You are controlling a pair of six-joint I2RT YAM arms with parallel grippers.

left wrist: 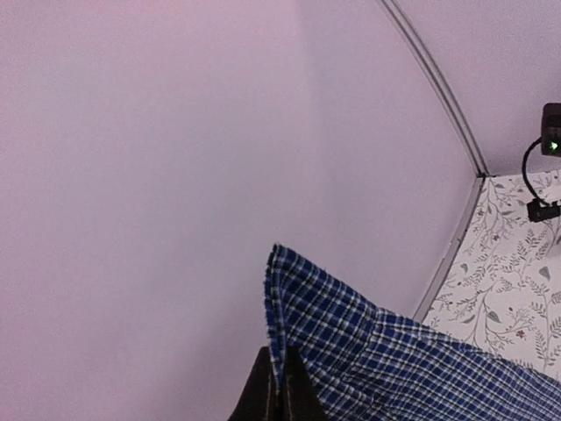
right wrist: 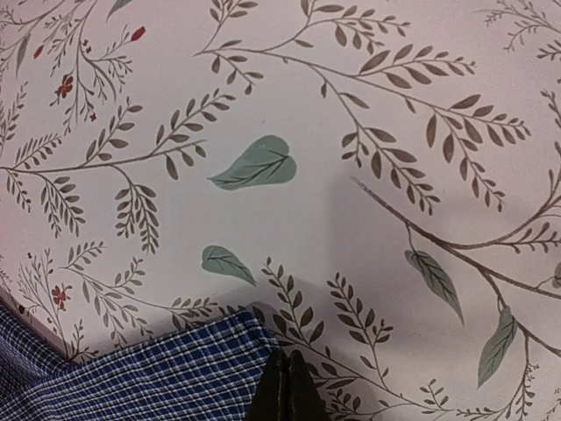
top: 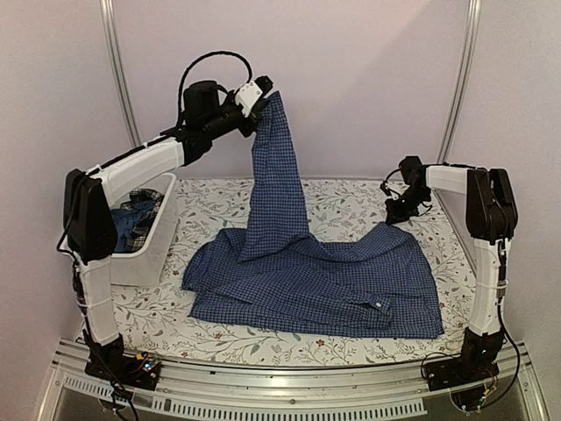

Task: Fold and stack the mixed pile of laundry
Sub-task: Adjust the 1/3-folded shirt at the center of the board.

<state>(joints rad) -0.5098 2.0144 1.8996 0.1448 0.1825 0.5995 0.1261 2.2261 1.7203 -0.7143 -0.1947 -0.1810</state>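
The blue-and-white checked shirt (top: 316,276) lies spread over the middle of the floral tablecloth (top: 210,206). My left gripper (top: 261,98) is raised high at the back and is shut on an edge of the shirt, so a long strip of it hangs down to the table. In the left wrist view the cloth edge (left wrist: 351,342) sticks up from between the shut fingers (left wrist: 263,395). My right gripper (top: 396,217) is low at the shirt's far right corner. In the right wrist view its fingers (right wrist: 298,395) are shut right at that corner (right wrist: 175,373).
A white plastic tub (top: 156,241) stands at the left of the table and holds a dark plaid piece and blue cloth (top: 131,219). The back wall and metal frame posts (top: 458,83) stand close behind both arms.
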